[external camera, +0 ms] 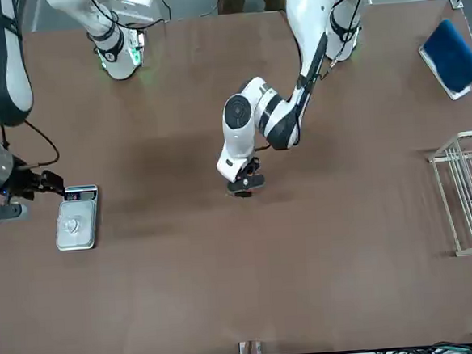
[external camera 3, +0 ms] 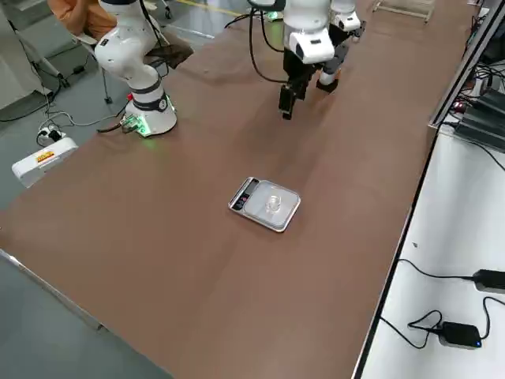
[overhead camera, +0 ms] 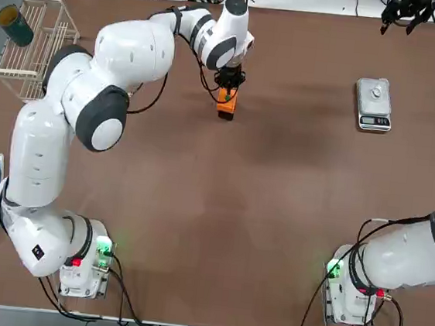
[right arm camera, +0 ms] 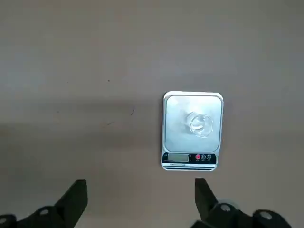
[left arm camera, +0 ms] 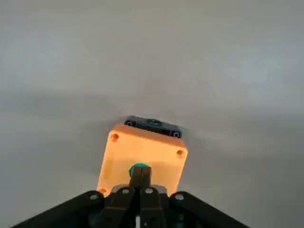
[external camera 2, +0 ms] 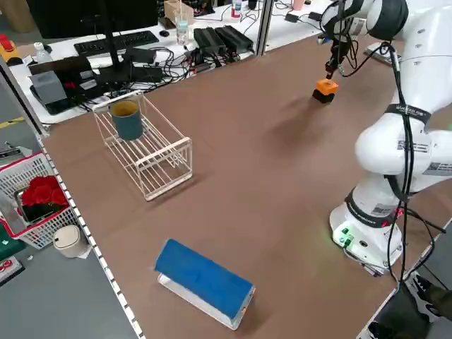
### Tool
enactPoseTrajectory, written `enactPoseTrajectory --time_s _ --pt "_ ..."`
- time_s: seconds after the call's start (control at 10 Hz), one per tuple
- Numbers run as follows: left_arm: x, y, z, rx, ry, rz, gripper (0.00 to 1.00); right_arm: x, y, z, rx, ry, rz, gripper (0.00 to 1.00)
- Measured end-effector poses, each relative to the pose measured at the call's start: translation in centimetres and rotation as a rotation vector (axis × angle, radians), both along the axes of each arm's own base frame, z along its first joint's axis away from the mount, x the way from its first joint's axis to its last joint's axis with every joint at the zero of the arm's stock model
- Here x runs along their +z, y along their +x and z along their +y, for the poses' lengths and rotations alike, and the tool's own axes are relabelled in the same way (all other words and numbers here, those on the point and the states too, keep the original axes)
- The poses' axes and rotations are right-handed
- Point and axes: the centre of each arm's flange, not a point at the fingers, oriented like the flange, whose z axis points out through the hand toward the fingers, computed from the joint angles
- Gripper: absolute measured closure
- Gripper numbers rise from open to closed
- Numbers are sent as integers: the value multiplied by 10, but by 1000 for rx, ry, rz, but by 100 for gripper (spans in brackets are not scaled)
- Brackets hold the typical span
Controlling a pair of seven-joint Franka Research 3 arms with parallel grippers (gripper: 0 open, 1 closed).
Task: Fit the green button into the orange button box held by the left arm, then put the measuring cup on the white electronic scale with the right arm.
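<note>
Jaws together on my left gripper [left arm camera: 141,169], black fingertips right at the round green button [left arm camera: 138,165] seated in the small orange plastic cube box [left arm camera: 117,154]; can't tell whether they pinch the cap. Black block [left arm camera: 154,125] adjoins the box. Well to the right: white-grey rectangular scale [right arm camera: 192,166] on the brown table [overhead camera: 274,216], clear thumb-sized measuring cup [right arm camera: 202,126] on its silvery plate. My right gripper [right arm camera: 140,180] hangs raised near the scale, jaws wide apart, nothing between them.
</note>
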Motion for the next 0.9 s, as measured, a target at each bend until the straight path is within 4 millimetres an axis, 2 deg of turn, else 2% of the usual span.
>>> enactPoseTrajectory --time_s 0.4,0.6,0.9 --pt "-8 -12 2 5 -10 -7 99 88 -32 10 -19 20 -40 0" --pt "-10 -13 2 5 -19 -15 99 107 -46 14 -37 26 -42 0" --pt "-12 -13 3 0 -15 -22 99 125 -47 5 -57 25 -71 0"
